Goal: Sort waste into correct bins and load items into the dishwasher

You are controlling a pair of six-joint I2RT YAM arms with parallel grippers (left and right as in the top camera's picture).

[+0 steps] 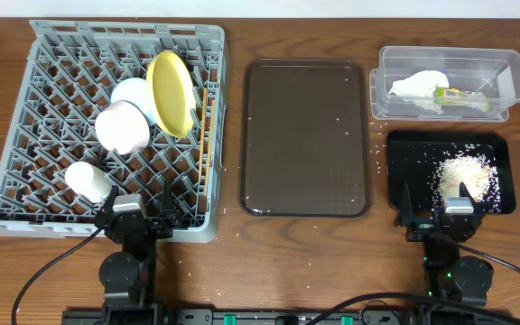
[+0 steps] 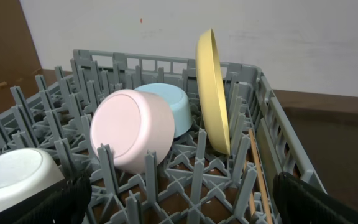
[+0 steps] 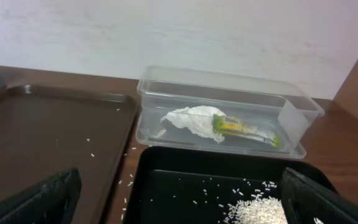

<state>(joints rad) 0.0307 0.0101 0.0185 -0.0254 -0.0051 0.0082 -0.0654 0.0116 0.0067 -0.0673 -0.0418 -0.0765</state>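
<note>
Brown tray [image 1: 305, 135] (rice-flecked) lies between grey rack [image 1: 125, 29] and tub [image 1: 450, 51].

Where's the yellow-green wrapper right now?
In the overhead view, the wrapper lies inside the clear tub at the table's far right, beside the crumpled tissue on its left, just behind the black tray.

The table [image 1: 314, 262] is brown wood with visible grain and a low sheen. The dish rack [image 1: 52, 81] is grey plastic, matt. The plate [image 1: 171, 92], pink bowl [image 2: 132, 130], blue bowl [image 2: 173, 106] and cup [image 1: 87, 181] are smooth with a soft satin finish. The chopsticks [image 1: 209, 117] look like bare wood. The brown tray [image 1: 305, 135] has a finely textured floor and a shinier rim. The tub [image 1: 504, 68] is clear, glossy plastic. The tissue [image 1: 415, 86] is crumpled white paper and the wrapper [image 1: 463, 94] is shiny. The black tray [image 1: 413, 171] is smooth and slightly glossy.
</note>
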